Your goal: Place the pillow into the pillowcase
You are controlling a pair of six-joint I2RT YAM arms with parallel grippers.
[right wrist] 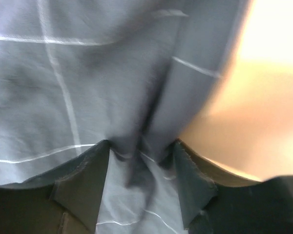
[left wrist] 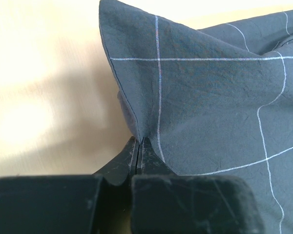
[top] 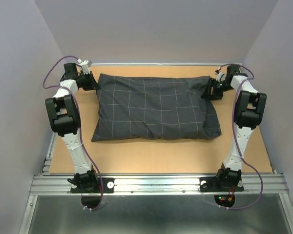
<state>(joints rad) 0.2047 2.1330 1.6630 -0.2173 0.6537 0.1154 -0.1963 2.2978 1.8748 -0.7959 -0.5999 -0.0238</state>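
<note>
Pillowcase (top: 156, 109) plump, dark grey, pale-gridded; left gripper (left wrist: 138, 144) clamped on corner, right gripper (right wrist: 142, 146) apart.

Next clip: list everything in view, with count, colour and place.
dark grey cloth pillowcase with pale grid lines: one, dark grey, bulging, mid-table
pillow: none visible, perhaps inside the case
light brown wooden table: one, under the pillowcase
silver metal rail: one, near edge
purple cables: two, one along each arm
white-and-black arms: two, left and right sides
left end effector: one, black, shut on the pillowcase's far-left corner
right end effector: one, black, open astride a fold at the far-right corner
</note>
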